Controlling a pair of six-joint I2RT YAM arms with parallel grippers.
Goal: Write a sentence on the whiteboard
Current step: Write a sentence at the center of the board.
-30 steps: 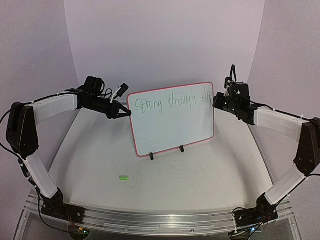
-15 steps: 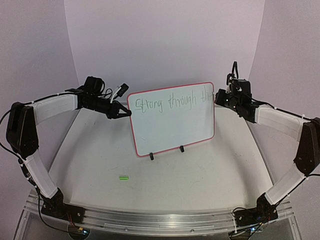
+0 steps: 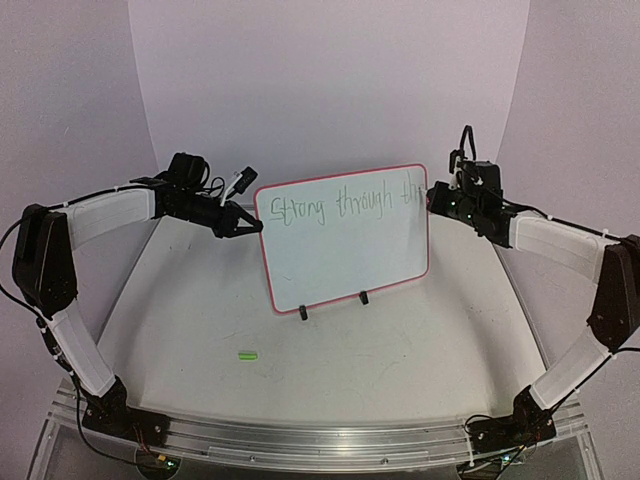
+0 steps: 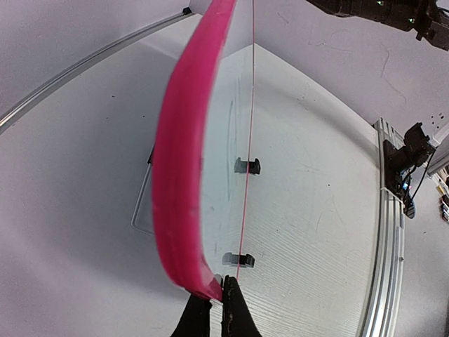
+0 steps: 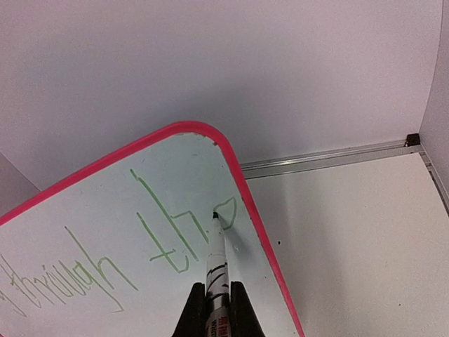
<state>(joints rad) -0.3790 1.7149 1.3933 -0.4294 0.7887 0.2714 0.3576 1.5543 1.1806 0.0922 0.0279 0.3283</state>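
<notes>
The left fingers (image 4: 235,317) pinch the rounded pink rim of the whiteboard (image 3: 350,255); the right fingers (image 5: 240,309) clamp a white marker (image 5: 217,260), tip against the glossy face (green lettering there).

Wht whiteboard (image 3: 350,262), pink frame (image 4: 179,175), grn writing (image 3: 340,207)

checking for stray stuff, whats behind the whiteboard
The left wrist view looks past the whiteboard edge: white table and a metal rail at its far edge. From above, the board covers the strip directly behind its middle, so that part cannot be checked.
</notes>
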